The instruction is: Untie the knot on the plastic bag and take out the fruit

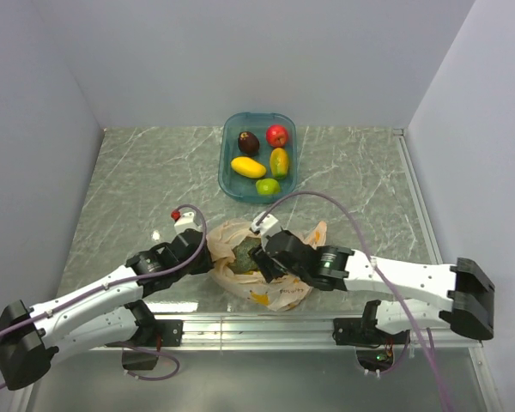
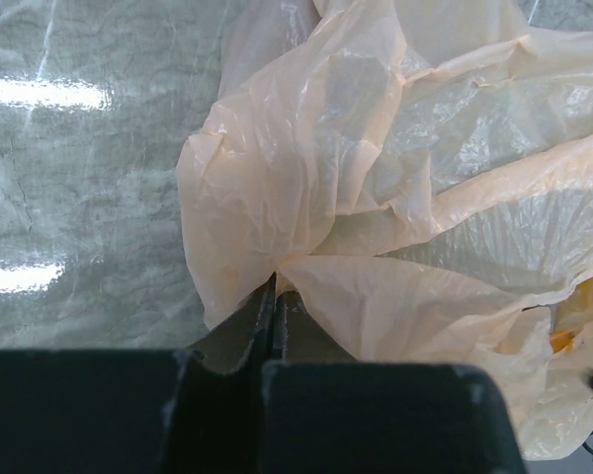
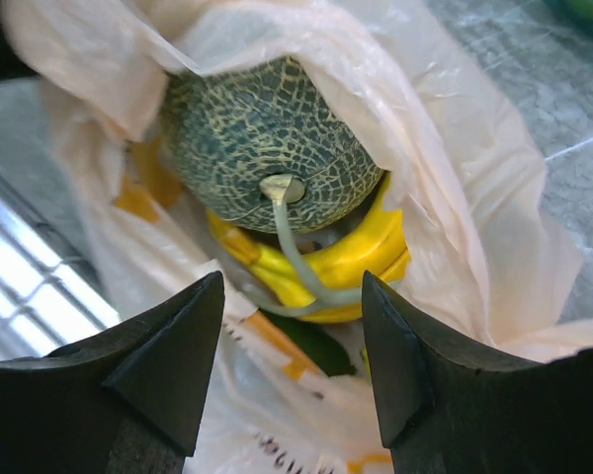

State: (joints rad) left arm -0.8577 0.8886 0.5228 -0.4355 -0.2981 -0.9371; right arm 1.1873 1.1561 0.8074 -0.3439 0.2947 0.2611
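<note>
The peach plastic bag [image 1: 283, 292] lies open near the table's front edge; no knot shows. The green netted melon [image 1: 245, 256] sits in its mouth. My left gripper [image 1: 204, 245] is shut on a fold of the bag's film [image 2: 376, 197] at the bag's left side; the fingertips [image 2: 274, 296] pinch it. My right gripper [image 3: 292, 296] is open just above the bag's mouth. Below it lie the melon [image 3: 267, 128] with its pale stem, the yellow banana bunch [image 3: 346, 262] and a dark green fruit [image 3: 311, 341]. In the top view the right gripper [image 1: 262, 257] is at the melon's right.
The blue tub [image 1: 227, 150] stands behind the bag. It holds a dark purple fruit [image 1: 249, 142], a red apple [image 1: 277, 135], a yellow fruit [image 1: 248, 166], a yellow-orange fruit [image 1: 279, 161] and a lime [image 1: 268, 185]. A metal rail [image 1: 266, 326] runs along the front edge.
</note>
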